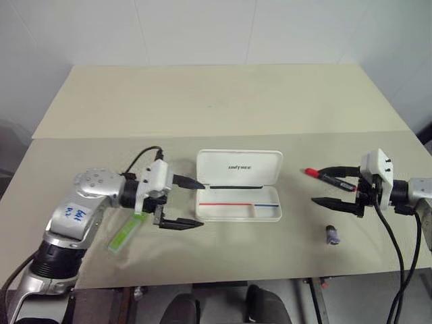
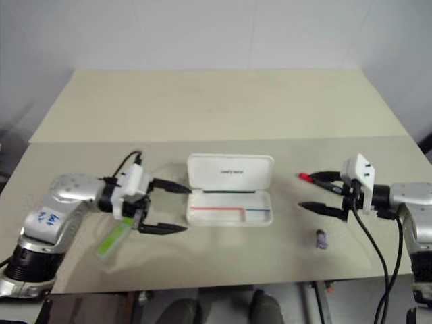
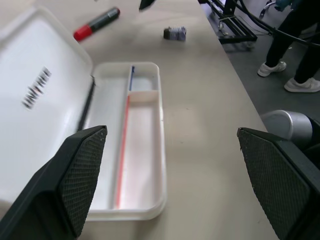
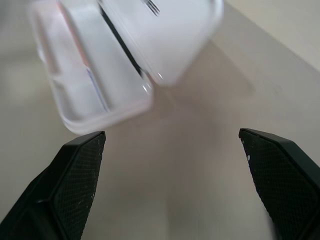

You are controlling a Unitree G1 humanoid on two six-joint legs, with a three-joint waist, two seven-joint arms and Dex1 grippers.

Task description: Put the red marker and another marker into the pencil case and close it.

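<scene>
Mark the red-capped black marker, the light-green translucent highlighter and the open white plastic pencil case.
Red-capped black marker (image 1: 327, 176): left eye view, on its dark body.
Light-green translucent highlighter (image 1: 125, 234): left eye view, mid-length of the flat body.
Open white plastic pencil case (image 1: 239, 165): left eye view, on the raised lid by the lettering.

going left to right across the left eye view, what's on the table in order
light-green highlighter → left gripper, jaws open → open white pencil case → red marker and right gripper, jaws open, overlapping each other; the small purple-grey stub lies nearer, at about the same place across.
</scene>
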